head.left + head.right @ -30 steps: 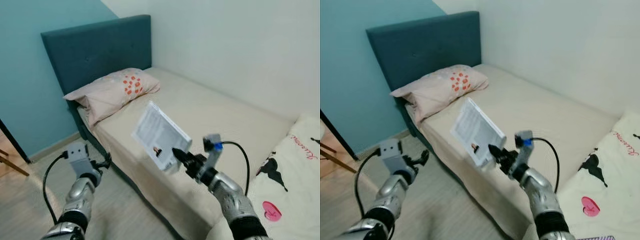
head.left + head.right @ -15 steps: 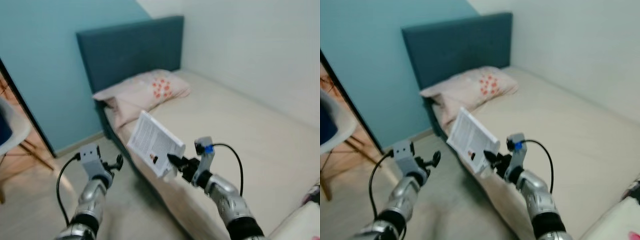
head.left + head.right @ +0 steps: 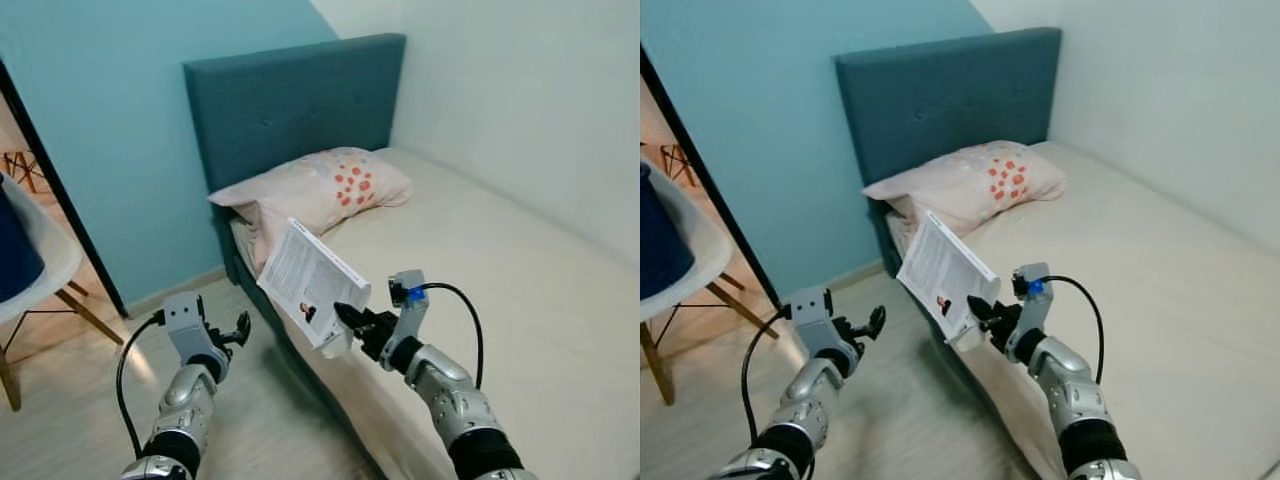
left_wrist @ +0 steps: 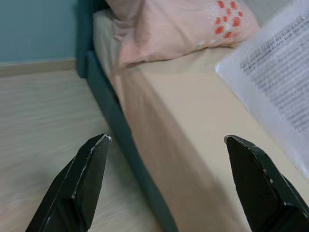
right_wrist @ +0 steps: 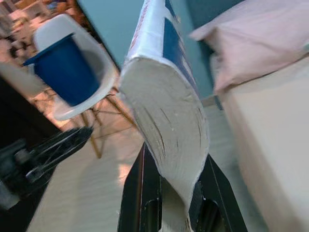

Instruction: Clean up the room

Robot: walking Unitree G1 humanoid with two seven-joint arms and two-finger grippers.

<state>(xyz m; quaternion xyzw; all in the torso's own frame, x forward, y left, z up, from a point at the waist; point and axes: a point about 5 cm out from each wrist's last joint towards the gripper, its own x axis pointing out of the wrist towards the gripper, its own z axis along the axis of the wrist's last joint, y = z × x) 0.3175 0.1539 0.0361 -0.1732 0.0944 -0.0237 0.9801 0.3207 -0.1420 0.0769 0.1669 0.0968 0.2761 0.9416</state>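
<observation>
Teal wall (image 3: 110,120), teal headboard (image 3: 290,110), wood floor (image 3: 80,420)

Dense small print on white back cover of book (image 3: 312,282), gripped in right gripper (image 3: 345,315) beside bed; lines visible, none legible. No other readable text or labels.

There was one book (image 3: 312,283), one pillow (image 3: 318,190) with orange spots, one bed (image 3: 520,270) and one dark teal headboard (image 3: 290,105). One white chair (image 3: 685,255) stood at the room's left edge with one blue thing (image 3: 658,245) on its seat. Two grippers were counted: a left gripper (image 3: 238,328) and a right gripper (image 3: 350,318).
</observation>
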